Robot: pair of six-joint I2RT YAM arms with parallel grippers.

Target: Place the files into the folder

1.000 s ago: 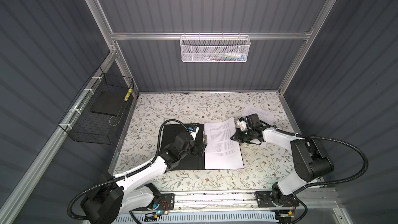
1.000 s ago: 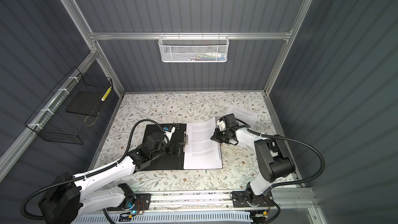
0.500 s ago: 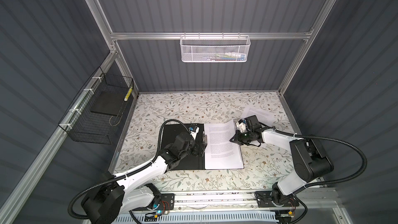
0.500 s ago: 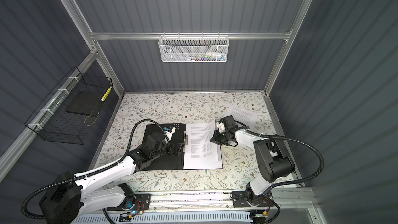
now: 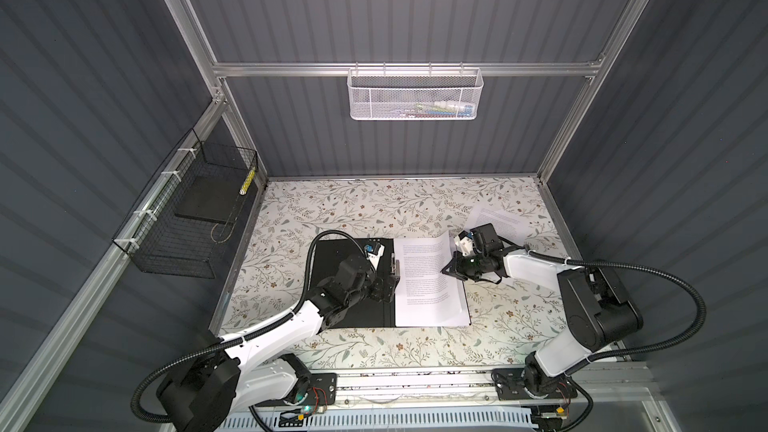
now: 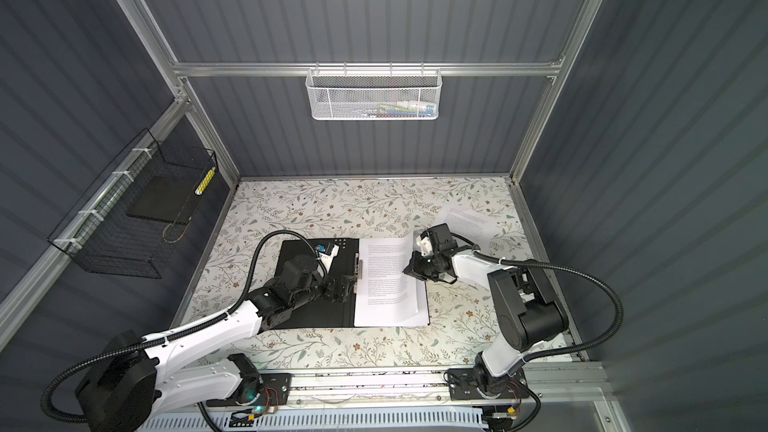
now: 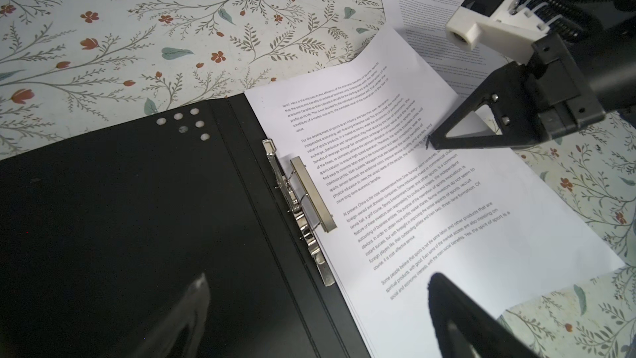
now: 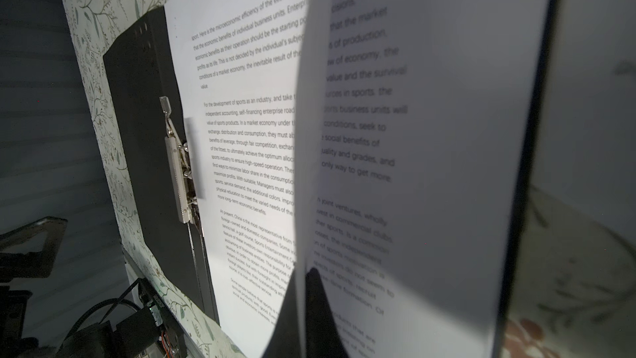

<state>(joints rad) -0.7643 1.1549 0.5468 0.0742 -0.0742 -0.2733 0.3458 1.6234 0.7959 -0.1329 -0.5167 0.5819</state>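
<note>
Folder: lies open and flat at mid-worktop, black inside facing up.
Files: stack of printed white sheets on the folder half at the right in both top views, inner edge at the metal clip.
Top sheet: far corner curled up off the stack.
Right pincer: clenched on the top sheet's outer edge. Paper shows between its fingers in the right wrist view.
Left pincer: released, jaws wide, over the spine. One finger is above the black cover, the other above the files. It touches nothing.
Loose sheet: on the worktop just beyond the folder's far right corner.
Worktop: floral-patterned.
White mesh basket: hung on the rear rail.
Black wire basket: on the left wall, holds a dark slab.
</note>
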